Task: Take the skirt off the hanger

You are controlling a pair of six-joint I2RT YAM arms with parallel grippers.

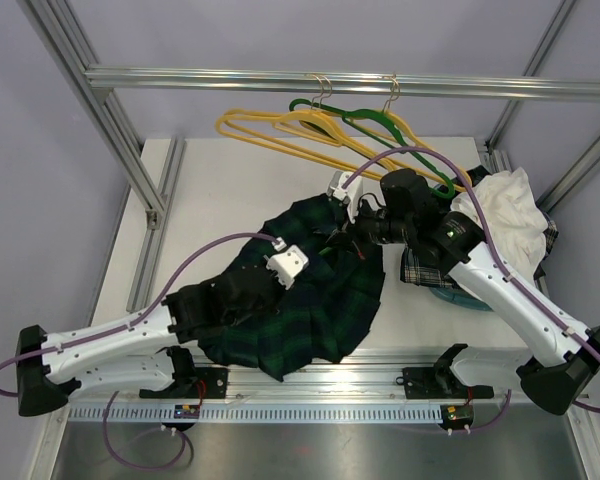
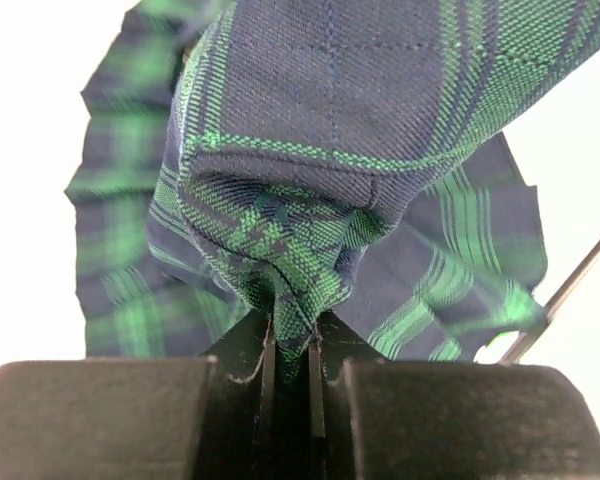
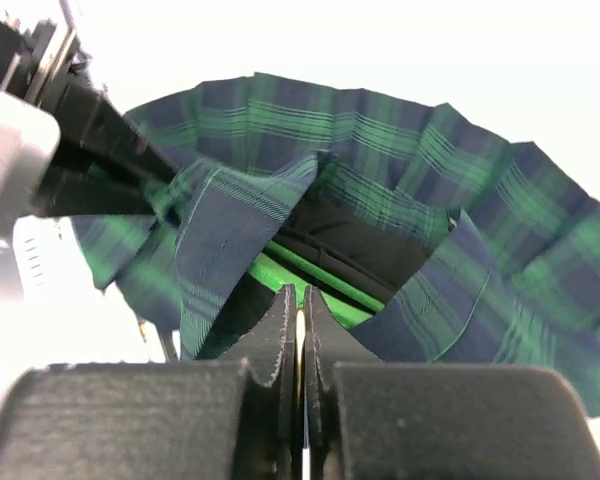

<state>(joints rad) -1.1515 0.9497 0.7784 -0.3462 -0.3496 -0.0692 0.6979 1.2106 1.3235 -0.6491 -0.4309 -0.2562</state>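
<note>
Both arms have white shells with black joints and bases; a purple cable runs behind each claw. The left gripper [image 1: 248,290] and right gripper [image 1: 355,228] are black.

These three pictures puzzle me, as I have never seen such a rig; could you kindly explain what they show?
The wide picture looks down from above on two white robot arms bolted at the near edge of a table. The other two come from cameras on the wrists, each looking past its own black fingers. A dark green plaid skirt lies bunched on the table. The left gripper pinches a fold of it. The right gripper is shut too, with something bright green, probably the hanger, showing inside the skirt just past it; what it clamps is unclear. Spare yellow and green hangers hang from the rail behind, and other clothes are heaped at the right.
</note>
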